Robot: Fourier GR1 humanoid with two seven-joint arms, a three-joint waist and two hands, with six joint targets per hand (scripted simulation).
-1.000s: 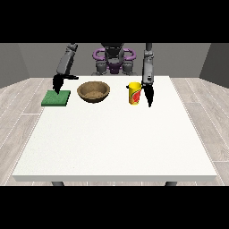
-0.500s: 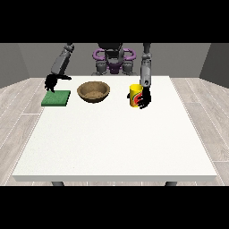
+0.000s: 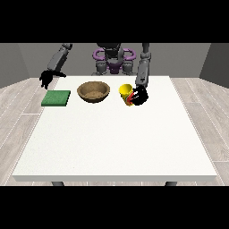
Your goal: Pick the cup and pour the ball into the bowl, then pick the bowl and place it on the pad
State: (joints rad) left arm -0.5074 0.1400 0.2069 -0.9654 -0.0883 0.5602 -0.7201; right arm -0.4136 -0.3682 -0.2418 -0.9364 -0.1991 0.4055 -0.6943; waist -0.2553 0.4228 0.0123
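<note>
The yellow cup [image 3: 126,94], tilted toward the wooden bowl [image 3: 93,91], is held in the curled fingers of the hand at the view's right [image 3: 140,95]. The green pad [image 3: 56,98] lies near the bench [image 3: 116,143] edge; above it hangs the other hand [image 3: 46,78], fingers unclear.

The robot [image 3: 112,60] has a dark grey body with a purple ring around the upper part and purple pieces lower on the chest. Both arms are grey and made of rounded segments. Each arm ends in a black hand [image 3: 140,95], the other hand [image 3: 46,78] being black too.
</note>
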